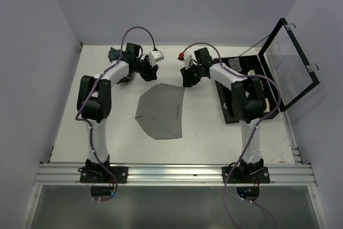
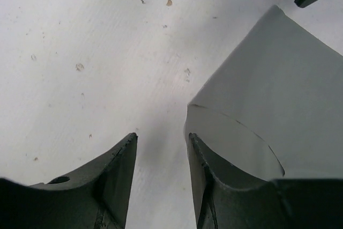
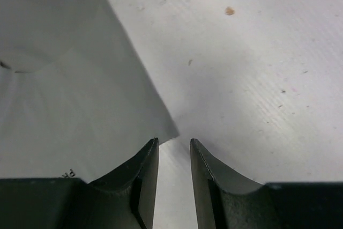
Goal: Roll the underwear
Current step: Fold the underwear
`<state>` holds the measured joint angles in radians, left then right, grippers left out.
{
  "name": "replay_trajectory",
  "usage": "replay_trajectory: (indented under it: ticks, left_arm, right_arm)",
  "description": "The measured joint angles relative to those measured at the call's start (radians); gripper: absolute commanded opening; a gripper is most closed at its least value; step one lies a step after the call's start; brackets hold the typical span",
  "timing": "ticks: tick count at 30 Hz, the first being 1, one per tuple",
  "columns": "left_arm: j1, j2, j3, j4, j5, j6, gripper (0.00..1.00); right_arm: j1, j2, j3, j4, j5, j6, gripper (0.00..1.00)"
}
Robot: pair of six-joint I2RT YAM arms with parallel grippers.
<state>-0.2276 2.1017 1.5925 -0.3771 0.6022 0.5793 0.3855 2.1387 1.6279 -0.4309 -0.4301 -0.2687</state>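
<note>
Grey underwear [image 1: 162, 111] lies flat in the middle of the white table, its straight waistband side toward the right. My left gripper [image 1: 151, 72] hovers by the garment's far left corner. In the left wrist view the underwear [image 2: 278, 100] lies to the right, its corner just past the right fingertip, and the left gripper [image 2: 161, 137] stands open over bare table. My right gripper [image 1: 188, 82] is at the far right corner. In the right wrist view the underwear [image 3: 64, 95] fills the left, and the right gripper [image 3: 174, 141] is open, nothing between its fingers.
A black case [image 1: 252, 87] with a raised clear lid [image 1: 292, 65] stands at the right, partly under the right arm. A dark patterned cloth [image 1: 115, 54] lies at the far left behind the left arm. The white table [image 1: 214, 132] ends at the metal rail [image 1: 171, 174] in front.
</note>
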Motion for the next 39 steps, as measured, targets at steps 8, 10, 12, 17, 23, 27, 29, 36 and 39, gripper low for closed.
replay_trajectory:
  ticks: [8, 10, 12, 17, 23, 27, 29, 36, 39]
  left_arm:
    - [-0.049, 0.098, 0.053, 0.006, -0.003, -0.023, 0.50]
    - [-0.056, 0.109, 0.055, 0.005, -0.003, -0.022, 0.50]
    - [-0.061, 0.117, 0.057, 0.003, -0.003, -0.021, 0.50]
    - [-0.064, 0.143, 0.071, -0.006, -0.006, -0.018, 0.49]
    - [-0.064, 0.148, 0.074, -0.009, -0.024, -0.007, 0.42]
    - [-0.060, 0.150, 0.081, -0.025, -0.031, 0.009, 0.29]
    - [-0.060, 0.150, 0.082, -0.032, -0.030, 0.016, 0.22]
    - [-0.060, 0.150, 0.081, -0.052, 0.002, 0.027, 0.07]
    - [-0.060, 0.149, 0.077, -0.057, 0.019, 0.031, 0.00]
  right_arm:
    - [-0.018, 0.072, 0.061, -0.001, 0.018, 0.007, 0.35]
    - [-0.014, 0.080, 0.061, -0.002, 0.012, 0.006, 0.35]
    - [-0.010, 0.088, 0.062, -0.006, 0.001, 0.005, 0.35]
    - [0.006, 0.124, 0.119, -0.049, -0.010, -0.016, 0.34]
    - [0.034, 0.182, 0.226, -0.133, 0.000, -0.056, 0.29]
    - [0.039, 0.207, 0.278, -0.186, 0.019, -0.077, 0.21]
    - [0.039, 0.210, 0.286, -0.200, 0.020, -0.089, 0.19]
    - [0.037, 0.210, 0.283, -0.213, 0.002, -0.113, 0.08]
    - [0.035, 0.209, 0.277, -0.212, -0.016, -0.116, 0.00]
